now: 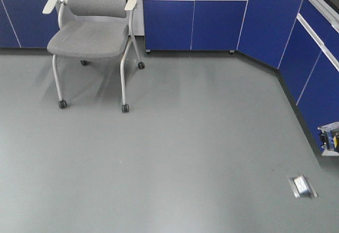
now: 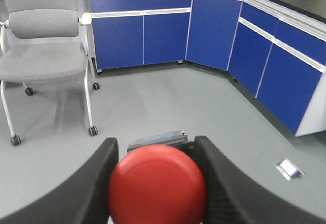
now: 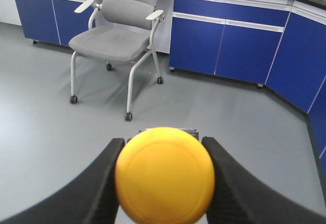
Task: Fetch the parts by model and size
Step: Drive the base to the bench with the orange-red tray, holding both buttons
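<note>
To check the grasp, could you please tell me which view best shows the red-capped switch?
The left wrist view: the red-capped switch fills the foreground, held in the left tool. The front view shows none of it; the right wrist view shows the yellow-capped switch instead.

The left claw [image 2: 155, 145] and right claw [image 3: 163, 142] have broad, curved black fingers [image 2: 94, 188], seemingly matte plastic.

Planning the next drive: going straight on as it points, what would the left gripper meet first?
Probably only open grey floor, then the blue cabinets; the grey chair stands clear of that line. Depth unclear.
</note>
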You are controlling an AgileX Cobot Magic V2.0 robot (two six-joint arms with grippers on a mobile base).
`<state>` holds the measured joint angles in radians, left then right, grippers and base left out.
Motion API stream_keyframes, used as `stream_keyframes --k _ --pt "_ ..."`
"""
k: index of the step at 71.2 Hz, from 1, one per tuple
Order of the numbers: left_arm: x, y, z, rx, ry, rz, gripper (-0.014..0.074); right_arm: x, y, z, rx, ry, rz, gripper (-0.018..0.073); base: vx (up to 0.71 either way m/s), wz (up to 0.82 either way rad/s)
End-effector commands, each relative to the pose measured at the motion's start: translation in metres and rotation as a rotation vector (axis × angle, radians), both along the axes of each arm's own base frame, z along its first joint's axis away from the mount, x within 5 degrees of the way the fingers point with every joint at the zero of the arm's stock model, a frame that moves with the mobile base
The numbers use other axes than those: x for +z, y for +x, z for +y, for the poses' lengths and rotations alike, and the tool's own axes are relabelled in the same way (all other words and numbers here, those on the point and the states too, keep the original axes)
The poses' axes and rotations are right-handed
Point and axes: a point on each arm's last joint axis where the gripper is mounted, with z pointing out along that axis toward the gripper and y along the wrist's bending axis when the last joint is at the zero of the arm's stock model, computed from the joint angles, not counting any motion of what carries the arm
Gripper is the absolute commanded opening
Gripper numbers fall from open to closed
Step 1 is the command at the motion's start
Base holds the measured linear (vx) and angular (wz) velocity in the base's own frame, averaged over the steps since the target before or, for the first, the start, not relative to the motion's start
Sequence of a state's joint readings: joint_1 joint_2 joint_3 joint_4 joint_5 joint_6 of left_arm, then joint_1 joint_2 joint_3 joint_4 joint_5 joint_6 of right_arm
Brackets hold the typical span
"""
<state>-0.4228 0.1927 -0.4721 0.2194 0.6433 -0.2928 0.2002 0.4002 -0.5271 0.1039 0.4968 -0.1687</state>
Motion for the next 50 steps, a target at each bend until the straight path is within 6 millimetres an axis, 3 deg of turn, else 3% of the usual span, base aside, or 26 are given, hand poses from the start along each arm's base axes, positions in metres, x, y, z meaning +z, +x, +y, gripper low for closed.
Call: stream_keyframes --k 1,50 --pt "0.0142 0.0008 -0.0015 -0.016 -0.029 -0.087 -0.0006 0.0164 0.0012 -0.0008 -0.01 0.014 -0.106 -0.0005 0.62 -0.01" --pt "0.0142 0.0008 -0.0015 -0.016 -0.029 -0.087 -0.0006 0.0164 0.0012 -0.0008 -0.01 0.014 -0.106 -0.0005 0.57 -0.05"
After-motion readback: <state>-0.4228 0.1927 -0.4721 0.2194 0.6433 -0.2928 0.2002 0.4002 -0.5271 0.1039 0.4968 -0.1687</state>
